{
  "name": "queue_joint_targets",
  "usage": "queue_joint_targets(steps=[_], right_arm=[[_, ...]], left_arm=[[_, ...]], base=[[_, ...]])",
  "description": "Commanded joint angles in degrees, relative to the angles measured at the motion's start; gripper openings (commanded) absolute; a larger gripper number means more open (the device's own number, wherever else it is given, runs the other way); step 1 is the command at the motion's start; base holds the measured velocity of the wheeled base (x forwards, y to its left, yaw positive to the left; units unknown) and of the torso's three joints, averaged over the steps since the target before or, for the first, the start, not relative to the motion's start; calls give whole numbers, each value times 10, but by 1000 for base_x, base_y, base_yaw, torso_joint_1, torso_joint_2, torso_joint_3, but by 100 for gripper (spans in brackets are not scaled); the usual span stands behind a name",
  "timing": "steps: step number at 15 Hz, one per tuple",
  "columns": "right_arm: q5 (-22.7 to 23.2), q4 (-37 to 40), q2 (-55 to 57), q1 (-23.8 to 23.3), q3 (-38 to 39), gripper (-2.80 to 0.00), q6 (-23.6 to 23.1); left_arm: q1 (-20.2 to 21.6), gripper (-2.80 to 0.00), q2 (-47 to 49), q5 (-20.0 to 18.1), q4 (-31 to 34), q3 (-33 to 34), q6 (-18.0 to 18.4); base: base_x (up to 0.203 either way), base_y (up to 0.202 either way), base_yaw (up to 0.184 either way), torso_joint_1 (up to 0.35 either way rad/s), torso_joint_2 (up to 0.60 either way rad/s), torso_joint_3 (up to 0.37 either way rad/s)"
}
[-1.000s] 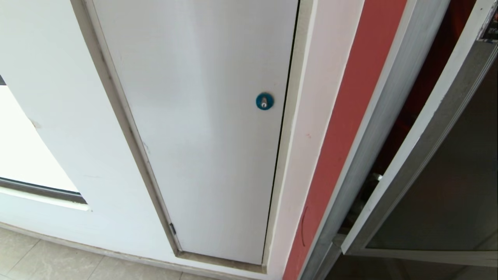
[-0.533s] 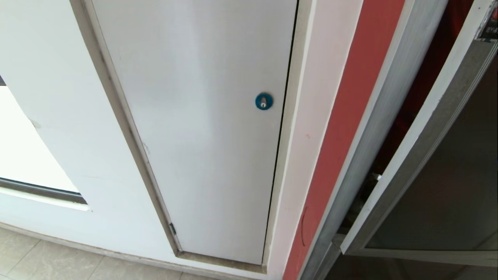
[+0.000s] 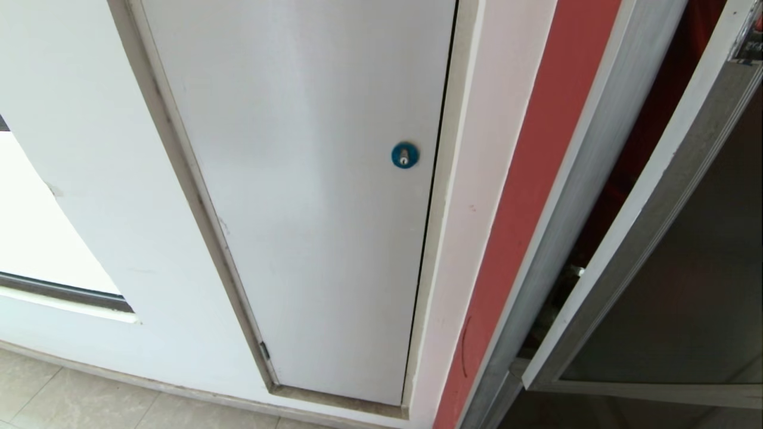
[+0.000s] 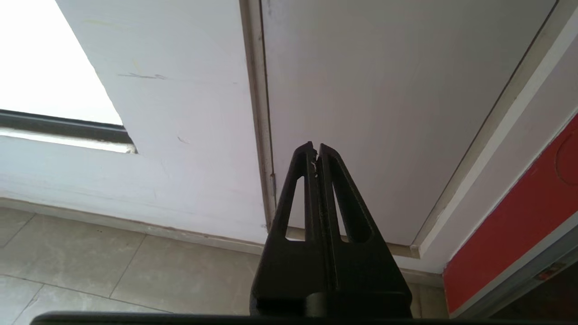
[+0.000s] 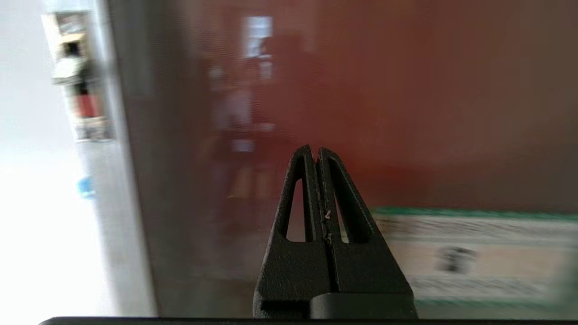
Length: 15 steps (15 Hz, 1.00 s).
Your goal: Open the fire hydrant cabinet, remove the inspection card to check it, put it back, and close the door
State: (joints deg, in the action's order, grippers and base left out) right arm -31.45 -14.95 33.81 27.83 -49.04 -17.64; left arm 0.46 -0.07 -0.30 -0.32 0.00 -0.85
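The door [image 3: 667, 286] of the fire hydrant cabinet [image 3: 572, 196] stands partly open at the wall's right end; the right gripper [image 5: 315, 153], jaws pressed together and empty, faces its dark glass; the left gripper [image 4: 315, 149], jaws together, points low at the white panel [image 4: 384, 90].

Building corridor: tiled floor [image 3: 71, 405], wall-set fire hydrant cabinet [image 3: 572, 196]

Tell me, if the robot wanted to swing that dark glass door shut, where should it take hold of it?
Probably the silver frame along the door's free edge, which stands ajar from the fire hydrant cabinet. The glass is flat and offers no grip. Coming from the open gap side, fingers could straddle that narrow frame. The right gripper is shut in front of the glass.
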Motion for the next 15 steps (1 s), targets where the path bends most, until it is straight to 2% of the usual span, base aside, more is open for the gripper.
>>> queue_joint_targets(steps=[1, 7, 10, 15], right_arm=[[-3, 44, -64, -62, -28, -280, -1], [-8, 156, -171, -198, -64, -280, 0], [-29, 159, -178, -207, -61, -280, 4], [-27, 156, -178, -213, -17, -280, 8]], left_arm=[[0, -280, 1, 0, 0, 0, 0], [0, -280, 1, 0, 0, 0, 0], [0, -280, 1, 0, 0, 0, 0], [0, -280, 1, 0, 0, 0, 0]], base=[[0, 0, 0, 0, 0, 0], [0, 0, 0, 0, 0, 0], [0, 0, 0, 0, 0, 0], [0, 0, 0, 0, 0, 0]])
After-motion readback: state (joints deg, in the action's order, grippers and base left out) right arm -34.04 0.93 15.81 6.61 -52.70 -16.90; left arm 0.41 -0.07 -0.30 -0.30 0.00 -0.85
